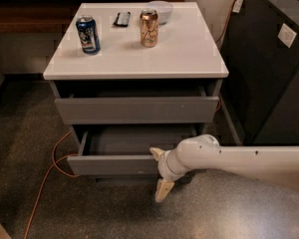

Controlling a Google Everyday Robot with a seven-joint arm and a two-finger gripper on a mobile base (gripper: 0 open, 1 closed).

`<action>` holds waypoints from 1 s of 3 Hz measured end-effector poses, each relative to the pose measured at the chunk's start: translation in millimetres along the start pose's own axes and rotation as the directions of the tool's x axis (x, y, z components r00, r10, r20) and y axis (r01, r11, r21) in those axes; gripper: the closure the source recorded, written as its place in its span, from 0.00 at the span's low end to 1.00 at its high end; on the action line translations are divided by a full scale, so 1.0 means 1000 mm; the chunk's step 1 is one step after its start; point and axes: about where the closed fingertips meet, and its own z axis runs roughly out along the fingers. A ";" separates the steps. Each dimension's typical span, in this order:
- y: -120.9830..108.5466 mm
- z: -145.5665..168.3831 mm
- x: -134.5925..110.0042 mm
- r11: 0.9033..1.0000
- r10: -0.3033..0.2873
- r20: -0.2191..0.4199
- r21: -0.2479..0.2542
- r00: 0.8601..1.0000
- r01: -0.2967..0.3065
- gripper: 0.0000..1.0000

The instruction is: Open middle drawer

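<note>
The middle drawer (114,165) is pulled out of the white-topped cabinet (139,54). Its flat grey front stands forward of the drawer above, and its shallow grey tray (139,139) shows. My gripper (160,171) is at the right part of the drawer's front. Its fingers are spread open: one cream fingertip (155,153) is at the front's top edge and the other (164,188) hangs below the front, over the floor. It holds nothing. My white arm (239,159) reaches in from the right.
The top drawer front (137,109) stands slightly out. On the cabinet top are a blue can (87,34), a copper can (149,28), a small black-and-silver packet and a white bowl (160,10). An orange cable (52,168) lies on the floor at left. A dark cabinet (269,68) stands at right.
</note>
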 end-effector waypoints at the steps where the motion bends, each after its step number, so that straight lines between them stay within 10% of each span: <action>1: 0.005 -0.018 -0.011 1.000 -0.019 0.019 0.019 1.000 0.019 0.25; 3: -0.031 -0.025 -0.002 1.000 0.029 0.074 -0.010 0.997 -0.028 0.72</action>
